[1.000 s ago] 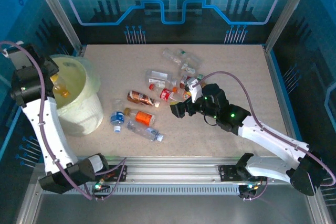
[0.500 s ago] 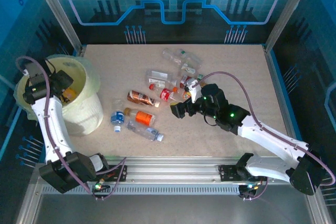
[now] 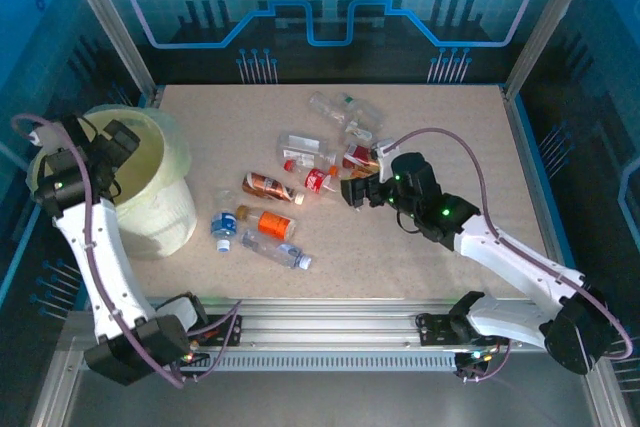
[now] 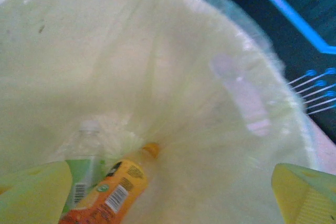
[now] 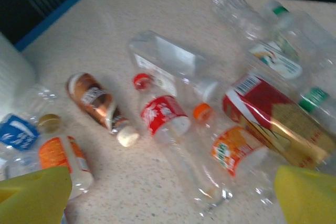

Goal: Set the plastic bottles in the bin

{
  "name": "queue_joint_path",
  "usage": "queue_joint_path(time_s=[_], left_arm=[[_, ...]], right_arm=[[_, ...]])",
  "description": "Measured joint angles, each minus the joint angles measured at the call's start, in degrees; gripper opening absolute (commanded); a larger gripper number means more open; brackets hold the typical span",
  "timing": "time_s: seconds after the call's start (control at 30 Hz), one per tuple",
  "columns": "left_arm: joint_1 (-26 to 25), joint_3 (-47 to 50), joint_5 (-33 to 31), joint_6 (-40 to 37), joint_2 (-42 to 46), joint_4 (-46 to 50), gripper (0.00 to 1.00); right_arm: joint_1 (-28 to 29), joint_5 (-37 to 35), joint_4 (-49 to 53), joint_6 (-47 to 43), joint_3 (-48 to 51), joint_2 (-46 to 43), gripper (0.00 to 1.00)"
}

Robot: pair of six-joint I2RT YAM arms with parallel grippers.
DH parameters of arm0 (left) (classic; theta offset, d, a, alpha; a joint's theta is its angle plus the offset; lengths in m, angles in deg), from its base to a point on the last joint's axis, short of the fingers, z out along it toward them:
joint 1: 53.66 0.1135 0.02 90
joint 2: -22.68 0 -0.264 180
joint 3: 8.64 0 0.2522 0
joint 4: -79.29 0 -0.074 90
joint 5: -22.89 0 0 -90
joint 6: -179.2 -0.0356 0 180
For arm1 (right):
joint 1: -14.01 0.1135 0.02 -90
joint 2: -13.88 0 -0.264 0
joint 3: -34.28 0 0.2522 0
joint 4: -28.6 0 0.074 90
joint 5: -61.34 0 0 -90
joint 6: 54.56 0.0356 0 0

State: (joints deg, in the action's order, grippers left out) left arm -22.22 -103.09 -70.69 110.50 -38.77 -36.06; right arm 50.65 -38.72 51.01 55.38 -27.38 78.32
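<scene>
Nearest the arm bases, a clear bottle (image 3: 282, 253) lies on the table (image 3: 450, 247), nearer than the right pincer (image 3: 350, 191) and off toward the bin (image 3: 165, 209). Just past it are a blue-label bottle (image 3: 222, 225) and an orange-band bottle (image 3: 272, 222), both between that pincer and the bin.

The right pincer hangs well above the table, its jaws spread wide with nothing between its fingertips (image 5: 37, 192). Directly ahead of them a red-label bottle (image 5: 165, 116) and an orange-cap bottle (image 5: 231, 148) lie side by side. A brown bottle (image 5: 94, 100) lies farther ahead, toward the bin. Close on the pincer's far side sits a red-and-gold bottle (image 5: 273, 121), and beyond the red-label one lies a flat clear bottle (image 5: 168, 61). Farther still from the pincer, toward the back of the table, are more clear bottles (image 3: 335, 107).

The left pincer (image 4: 169, 198) is over the bin's mouth, well apart from the bottles on the table. It points down inside, jaws wide open and holding nothing. Below it, on the liner (image 4: 184, 103) at the bottom, an orange bottle (image 4: 113, 195) and a green-label bottle (image 4: 84, 153) lie side by side.
</scene>
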Motion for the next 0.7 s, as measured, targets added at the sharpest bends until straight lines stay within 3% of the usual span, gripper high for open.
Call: queue_joint_path(time_s=[0.1,0.17,0.33,0.53,0.7], left_arm=[[-1.68,-2.14,1.95,0.90,3.08,0.17,0.99],[-6.14,-3.32,2.91,1.29,4.52,0.11,0.99],[-23.87,-4.24,5.40,2.75,4.31,-1.60,0.99],[-37.64,2.36,8.74,7.10,2.34,-10.78,0.99],[-41.53,9.66,13.42,11.76,1.29,-20.57,0.99]], right_arm=[[-4.46,-0.13,3.61,2.12,0.07,1.42,1.00],[-7.45,0.28,5.86,2.64,0.15,2.80,1.00],[-11.63,6.64,9.25,-0.42,-0.15,9.22,0.99],[-8.24,14.58,11.50,-11.21,-4.20,17.44,0.97],[-4.72,15.47,12.09,-17.46,-10.78,25.20,0.95]])
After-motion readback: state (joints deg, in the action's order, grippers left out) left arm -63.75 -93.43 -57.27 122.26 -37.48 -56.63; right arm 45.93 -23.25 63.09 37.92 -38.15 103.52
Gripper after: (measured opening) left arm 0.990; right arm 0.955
